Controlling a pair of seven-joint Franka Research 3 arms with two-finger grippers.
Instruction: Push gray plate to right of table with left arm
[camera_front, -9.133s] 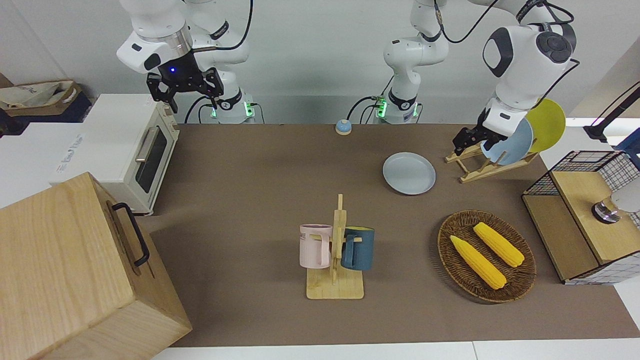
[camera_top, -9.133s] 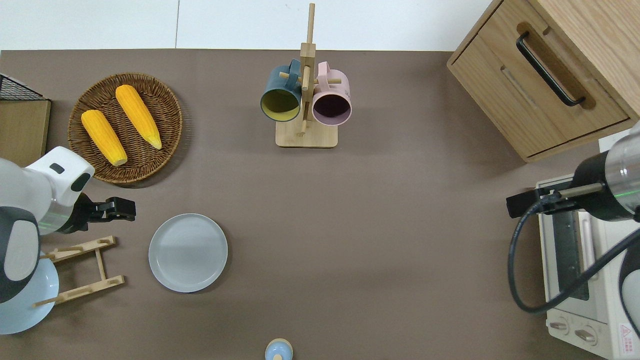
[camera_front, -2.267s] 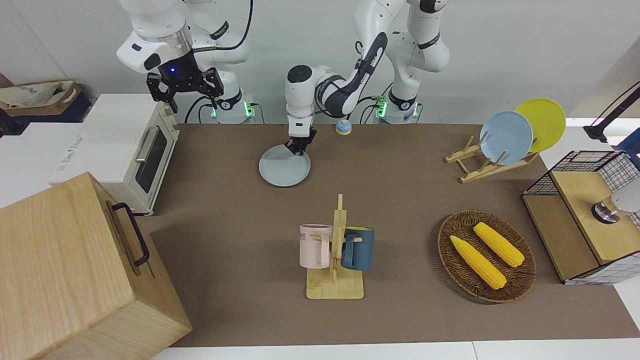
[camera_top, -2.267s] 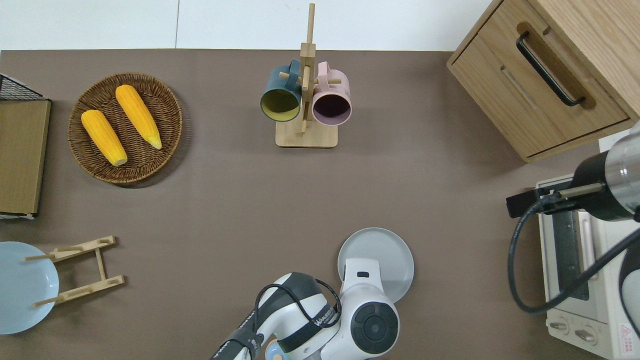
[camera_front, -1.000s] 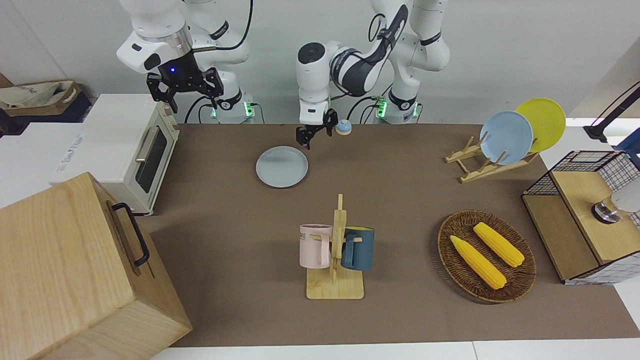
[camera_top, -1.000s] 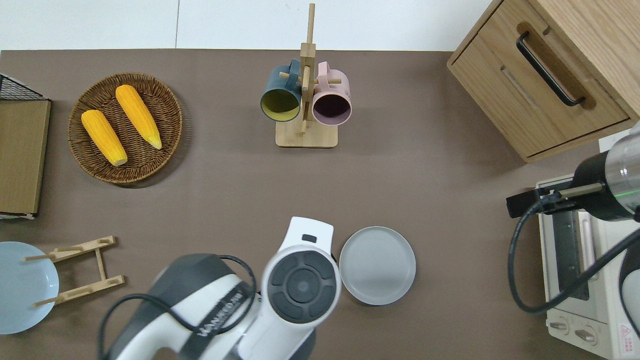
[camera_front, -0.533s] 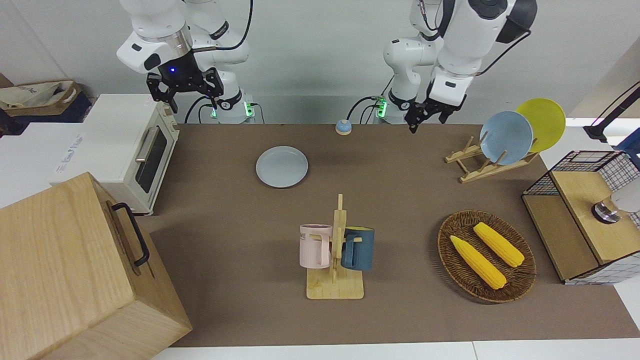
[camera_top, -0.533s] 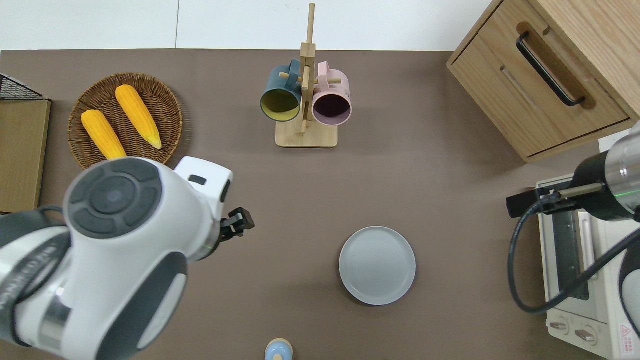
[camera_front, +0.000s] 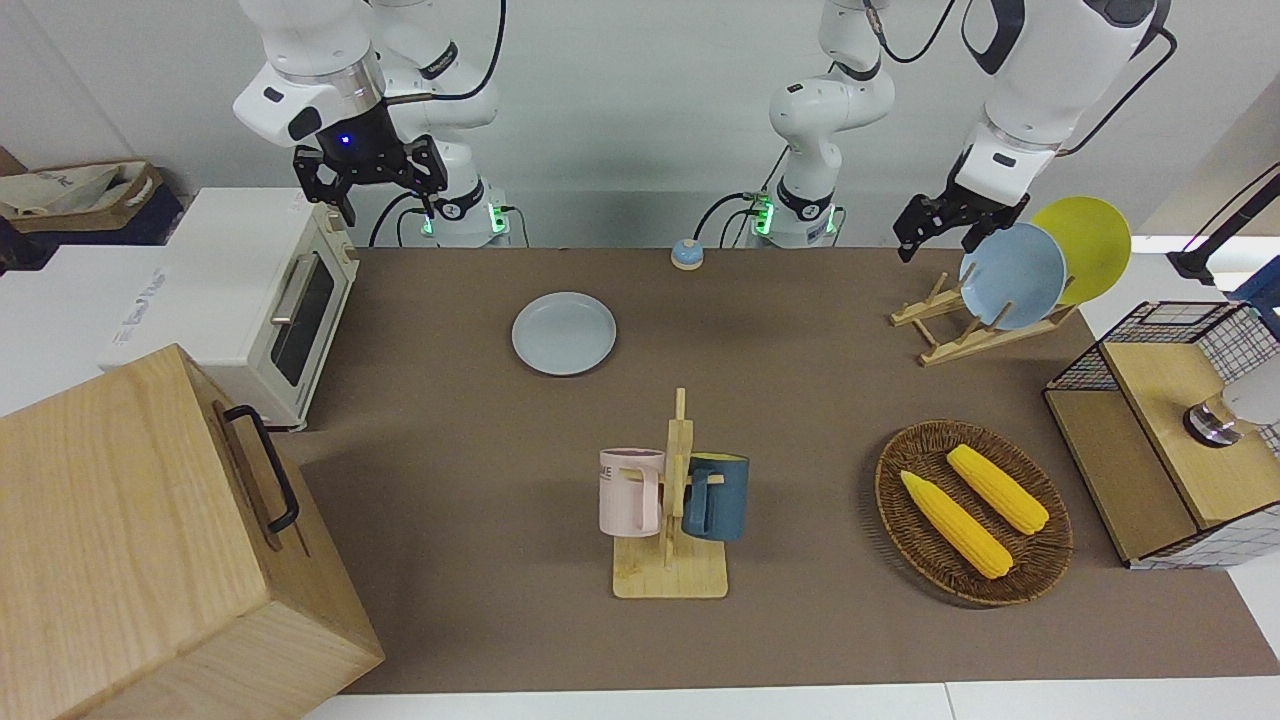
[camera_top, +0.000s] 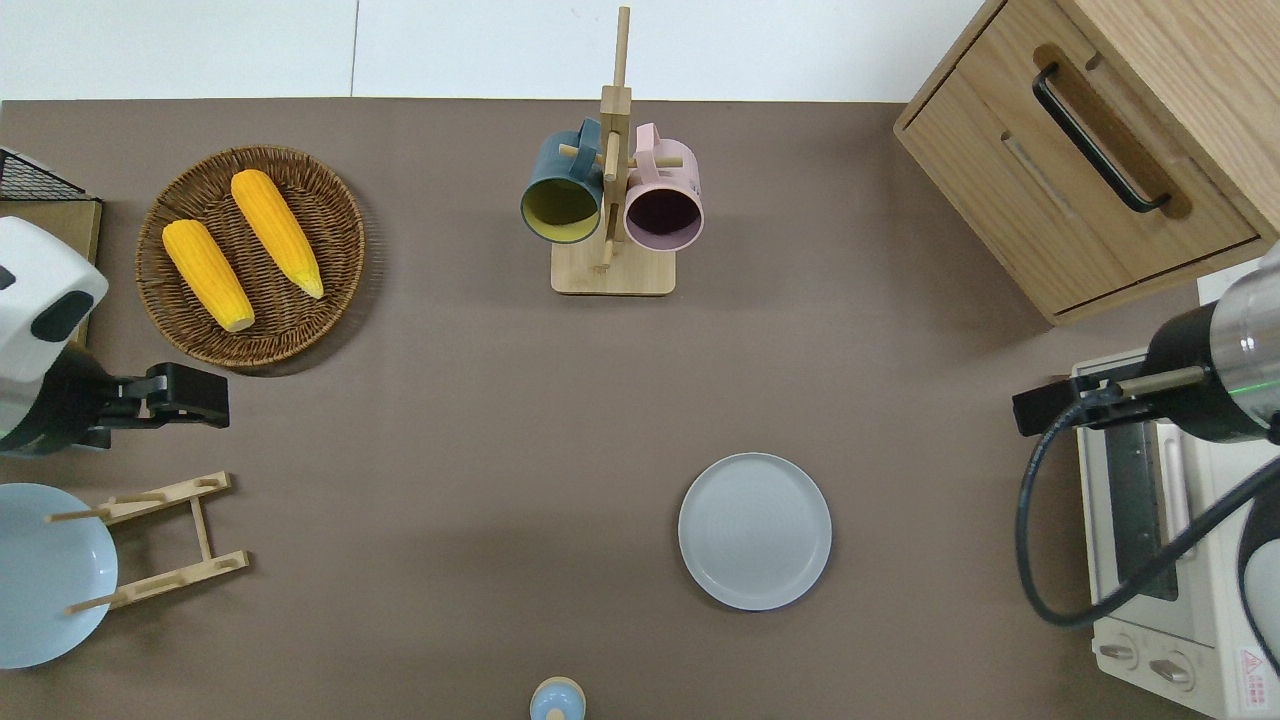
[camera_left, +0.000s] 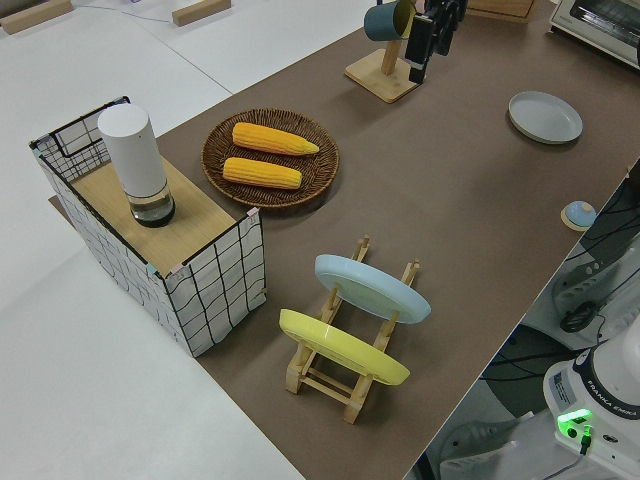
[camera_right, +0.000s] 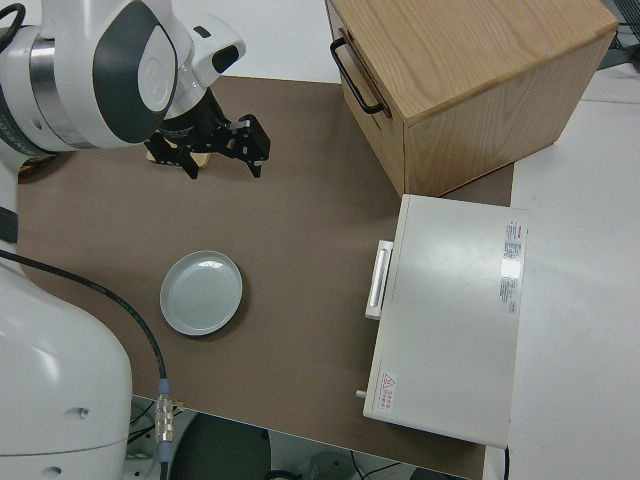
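Note:
The gray plate (camera_front: 564, 333) lies flat on the brown table (camera_front: 800, 400), toward the right arm's end and close to the robots' edge. It also shows in the overhead view (camera_top: 755, 531), the left side view (camera_left: 545, 116) and the right side view (camera_right: 201, 292). Nothing touches it. My left gripper (camera_front: 935, 235) hangs in the air at the left arm's end of the table. In the overhead view it (camera_top: 195, 395) is over bare table between the corn basket and the plate rack. The right arm is parked, its gripper (camera_right: 222, 160) open.
A mug stand (camera_front: 670, 500) with a pink and a dark-blue mug stands mid-table. A basket with two corn cobs (camera_front: 972, 510), a rack with a sky-blue and a yellow plate (camera_front: 1010, 275) and a wire crate (camera_front: 1170, 430) fill the left arm's end. A toaster oven (camera_front: 280, 300) and a wooden cabinet (camera_front: 150, 540) stand at the right arm's end.
The left gripper slid the gray plate from beside the rack toward the right arm's end, then lifted off and swung back to its own end. The plate has lain still for the last second.

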